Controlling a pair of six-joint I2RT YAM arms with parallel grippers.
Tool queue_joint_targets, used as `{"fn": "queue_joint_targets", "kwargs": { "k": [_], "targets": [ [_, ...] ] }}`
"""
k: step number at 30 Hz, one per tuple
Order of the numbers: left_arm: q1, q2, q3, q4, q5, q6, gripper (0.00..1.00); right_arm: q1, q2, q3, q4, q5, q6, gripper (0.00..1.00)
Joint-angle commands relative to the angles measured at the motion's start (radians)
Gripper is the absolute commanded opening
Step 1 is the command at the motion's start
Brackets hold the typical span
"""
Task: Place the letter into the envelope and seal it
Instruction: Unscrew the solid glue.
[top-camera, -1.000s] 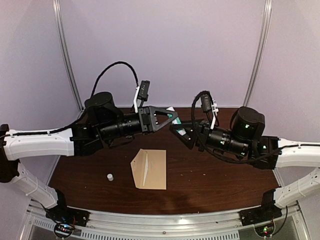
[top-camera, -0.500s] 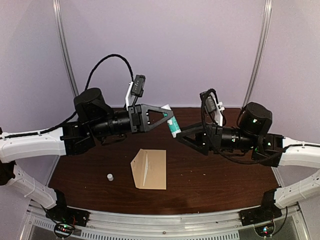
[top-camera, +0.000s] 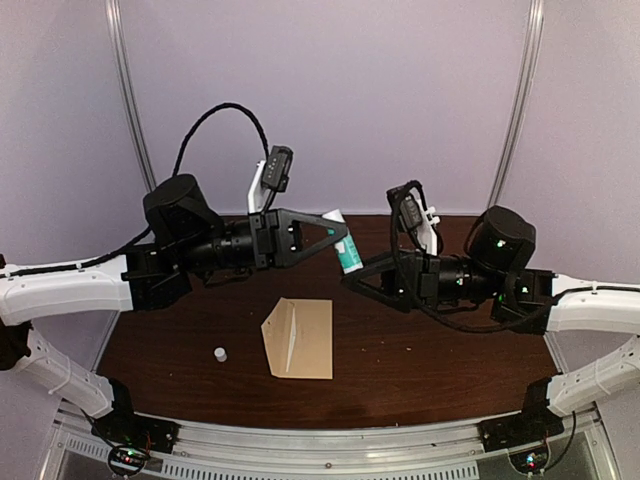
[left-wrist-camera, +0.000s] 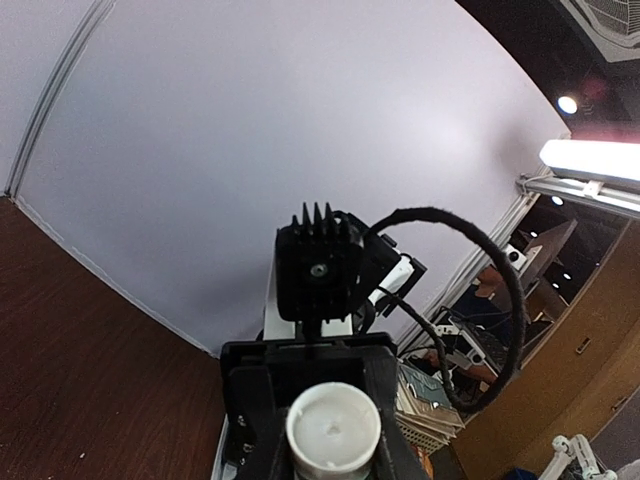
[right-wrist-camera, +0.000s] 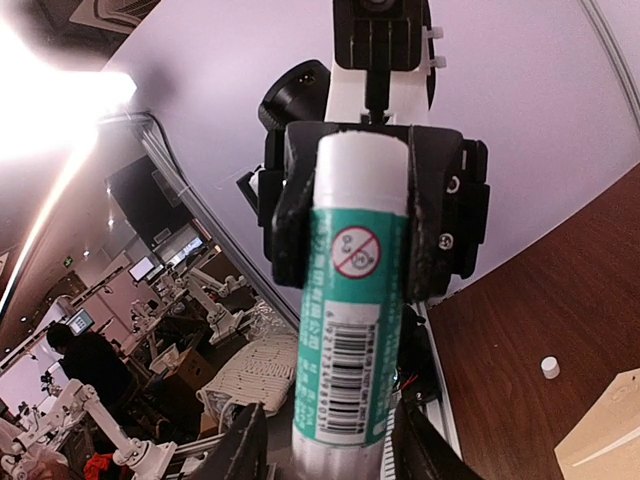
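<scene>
Saw from above a dark brown wood-grain counter (top-camera: 420, 350) closed in behind by a plain lilac wall (top-camera: 350, 100) with two slim metal posts (top-camera: 135, 120). Found the envelope (top-camera: 305, 340) lying flat near the counter's front middle, a small white cap (top-camera: 219, 353) well apart to its left. Could not make out the letter. Noted, raised over the back of the counter, the left end effector (top-camera: 345, 240) clamped on a white-and-teal glue stick (top-camera: 350, 258), and the right end effector (top-camera: 350, 278) at the stick's lower end.

Met, from the left wrist, the stick's round white end (left-wrist-camera: 333, 428) between black fingers (left-wrist-camera: 245, 400), then bare wall and a lit ceiling strip (left-wrist-camera: 595, 160).

Caught, from the right wrist, fingers (right-wrist-camera: 245, 450) flanking the stick's base; could not tell whether gripping. Glimpsed a workshop with other robot arms behind.
</scene>
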Motion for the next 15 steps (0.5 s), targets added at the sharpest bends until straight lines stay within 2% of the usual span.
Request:
{"fn": "queue_joint_targets", "kwargs": {
  "k": [1,3,10,11,15],
  "targets": [
    [-0.001,0.002,0.011,0.077,0.019,0.000,0.00,-0.004,0.010,0.010,0.055,-0.042,0.020,0.43],
    [-0.001,0.002,0.009,0.079,0.018,-0.001,0.00,-0.002,0.005,0.004,0.058,-0.040,0.022,0.41],
    [0.000,0.012,0.012,0.080,0.028,-0.005,0.00,-0.003,-0.001,-0.003,0.056,-0.036,0.022,0.21],
    [-0.001,0.014,0.012,0.079,0.029,-0.004,0.03,-0.003,0.001,-0.003,0.054,-0.032,0.022,0.18],
    [-0.001,0.021,0.017,0.072,0.029,-0.005,0.28,-0.004,0.000,-0.001,0.039,0.009,0.011,0.13]
  ]
}}
